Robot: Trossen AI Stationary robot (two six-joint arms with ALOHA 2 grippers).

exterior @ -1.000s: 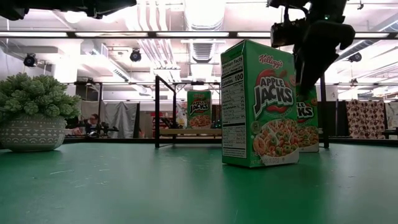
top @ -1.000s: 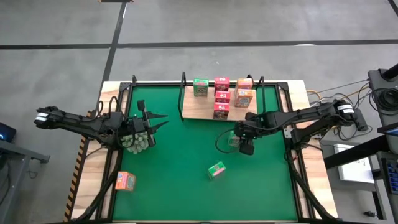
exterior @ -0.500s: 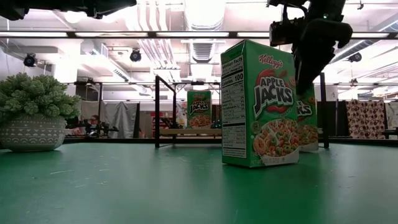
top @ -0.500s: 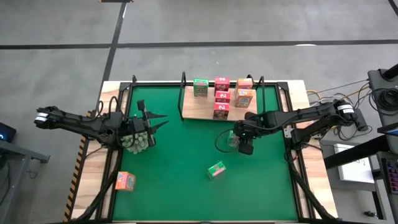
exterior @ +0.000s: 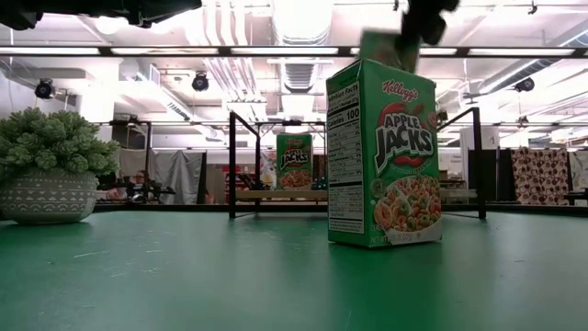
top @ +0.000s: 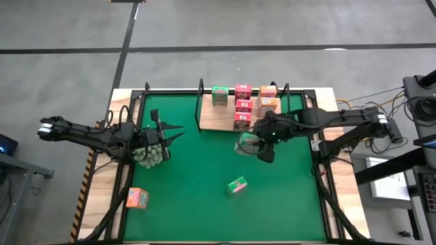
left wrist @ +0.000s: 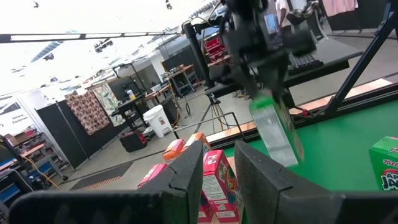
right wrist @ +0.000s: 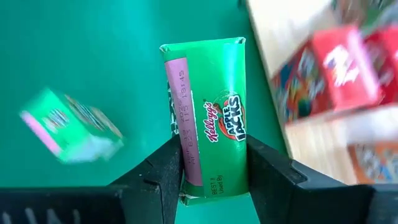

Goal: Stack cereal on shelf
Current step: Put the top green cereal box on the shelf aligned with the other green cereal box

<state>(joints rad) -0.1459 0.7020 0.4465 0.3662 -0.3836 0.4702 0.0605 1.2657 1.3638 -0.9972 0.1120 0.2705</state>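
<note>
The right end effector [top: 264, 144] is clamped partway closed on a green Apple Jacks box [right wrist: 208, 118], its two dark fingers [right wrist: 163, 168] pressing the box's long side faces. From the right wrist the box's long axis runs straight out from between the fingers, the narrow top end facing the camera and a pink strip along it. In the high view this box [top: 246, 143] hangs above the green mat just in front of the shelf [top: 218, 122]; in the left wrist view it [left wrist: 275, 127] tilts, lower end toward the mat.

A second green box [top: 237, 185] stands upright on the mat near the worktop's middle, its long axis vertical and its front toward the low camera [exterior: 384, 152]. An orange box [top: 137, 198] lies near the front-left corner. On the light wooden shelf board stand a green box [top: 219, 95], pink-red boxes [top: 242, 106] and orange boxes [top: 268, 103], between black wire uprights.

The left end effector [top: 163, 131] waits at the left above a spiky grey-green plant in a patterned pot [exterior: 50, 179], fingers [left wrist: 186, 180] slightly apart and holding nothing.
</note>
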